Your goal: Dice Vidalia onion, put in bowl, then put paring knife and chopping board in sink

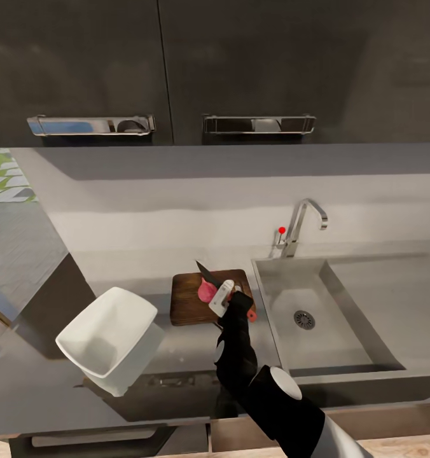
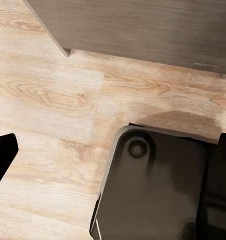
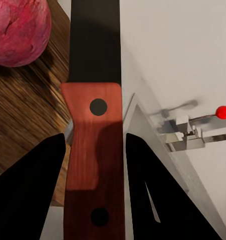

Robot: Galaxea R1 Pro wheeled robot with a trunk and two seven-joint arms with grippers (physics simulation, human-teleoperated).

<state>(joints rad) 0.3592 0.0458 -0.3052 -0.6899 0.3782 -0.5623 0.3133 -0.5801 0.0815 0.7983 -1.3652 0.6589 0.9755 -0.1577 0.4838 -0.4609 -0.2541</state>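
One onion [image 1: 207, 291], reddish-purple, lies on the chopping board [image 1: 189, 299], which rests on the grey surface [image 1: 43, 375] just beside the sink [image 1: 367, 305]. Over the board's sink-side edge the right hand [image 1: 226, 296] is closed on the paring knife [image 1: 207, 271]; in the right wrist view the red handle [image 3: 95, 160] sits clamped between both dark fingers [image 3: 27, 190], the blade pointing on past the onion [image 3: 17, 31]. That arm hides the board's near corner. A white bowl [image 1: 107, 337] stands near the board. Behind the basin rises the chrome tap [image 1: 304, 222] with its red knob [image 1: 282, 230]. The left wrist view looks down at wooden floor [image 2: 47, 100] and the robot's dark base [image 2: 153, 190]; one black finger [image 2: 1, 155] is cut off at the edge, so I cannot tell the left hand's opening.
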